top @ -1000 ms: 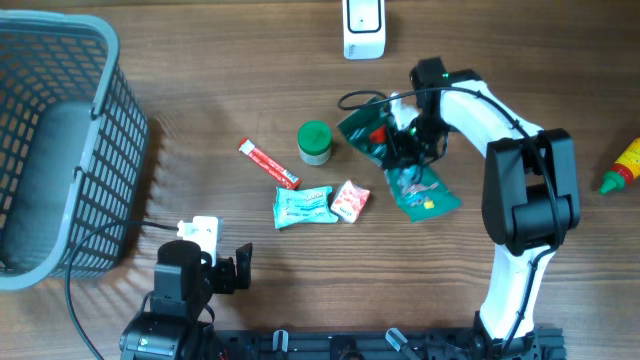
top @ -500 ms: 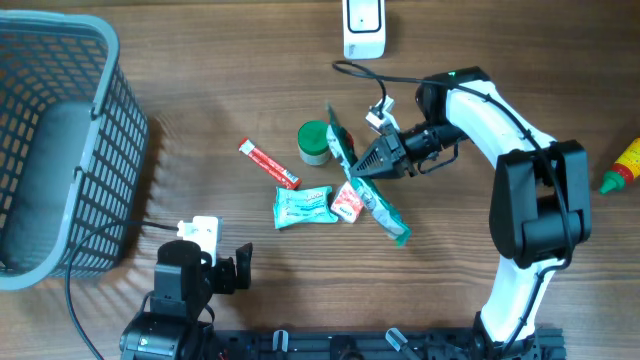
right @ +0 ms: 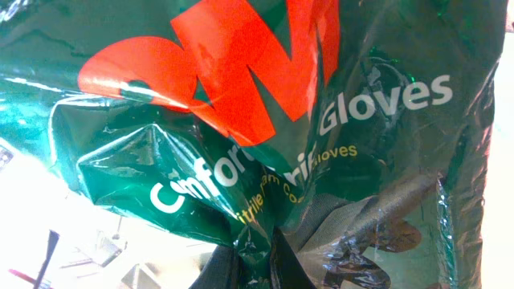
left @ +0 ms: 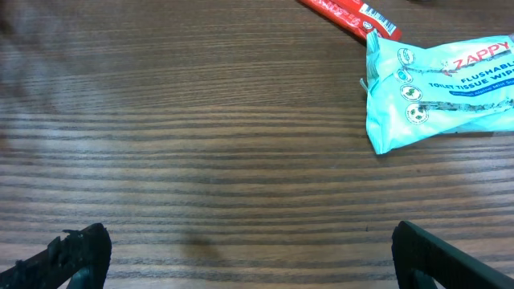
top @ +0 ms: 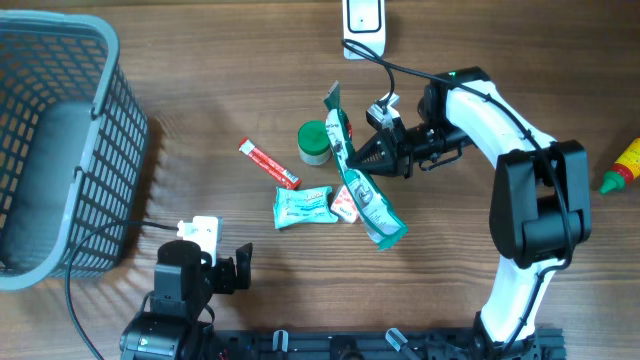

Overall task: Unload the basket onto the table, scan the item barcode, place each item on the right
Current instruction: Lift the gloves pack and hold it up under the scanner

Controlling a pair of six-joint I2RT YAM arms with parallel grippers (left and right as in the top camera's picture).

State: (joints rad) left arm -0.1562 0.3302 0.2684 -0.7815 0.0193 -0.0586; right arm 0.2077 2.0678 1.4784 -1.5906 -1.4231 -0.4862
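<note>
Overhead: the right claw (top: 372,156) is clamped on a green glove packet (top: 357,188), which stands on edge above the middle of the table (top: 200,80), so its faces are hard to read. The packet covers part of a pink sachet (top: 343,204). The frame cuts off the scanner (top: 363,28) at the table's far edge.

Left wrist: the left claw (left: 253,261) gapes wide and empty, with only its tips showing. A tissue pack (left: 442,88) and a red stick (left: 345,14) run out of frame.

Right wrist: crumpled packet film fills the view. The claw's dark fingers are barely distinguishable at the bottom.
</note>
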